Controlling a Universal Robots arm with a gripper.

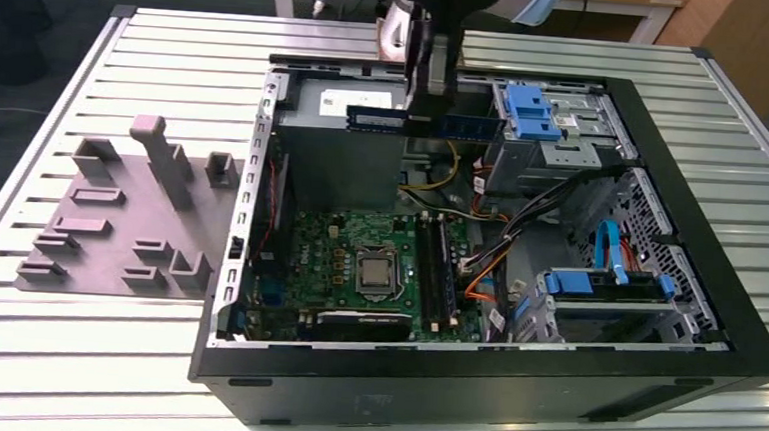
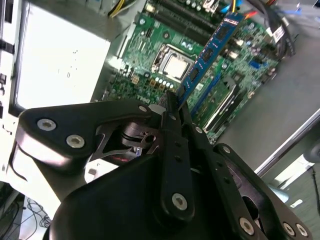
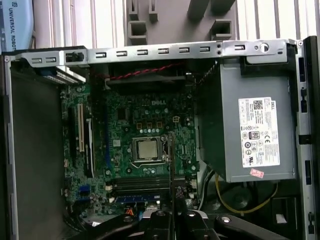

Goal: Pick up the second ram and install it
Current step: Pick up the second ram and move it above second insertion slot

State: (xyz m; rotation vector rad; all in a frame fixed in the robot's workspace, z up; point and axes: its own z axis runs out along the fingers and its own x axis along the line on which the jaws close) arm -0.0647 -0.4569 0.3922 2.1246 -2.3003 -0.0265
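Note:
The second ram (image 1: pixel 379 120) is a thin blue-green stick with dark chips, hanging level above the back of the open computer case (image 1: pixel 698 325). My gripper (image 1: pixel 426 116) is shut on its middle from above. In the second wrist view the ram (image 2: pixel 212 47) sticks out from between the fingers (image 2: pixel 176 125) and points toward the green motherboard (image 2: pixel 150 50). The first wrist view shows the ram (image 3: pixel 171 160) edge-on over the long black slots (image 3: pixel 140 182) beside the processor (image 3: pixel 146 149). The motherboard (image 1: pixel 343 238) and its slots (image 1: pixel 437 269) lie well below the stick.
A grey power supply (image 3: pixel 250 130) fills one corner of the case. Blue drive brackets (image 1: pixel 535 110) (image 1: pixel 608 284) and loose cables (image 1: pixel 489 252) lie at the exterior view's right. A purple fixture plate (image 1: pixel 131 210) with upright blocks sits on the slatted table (image 1: pixel 82 357) to the left.

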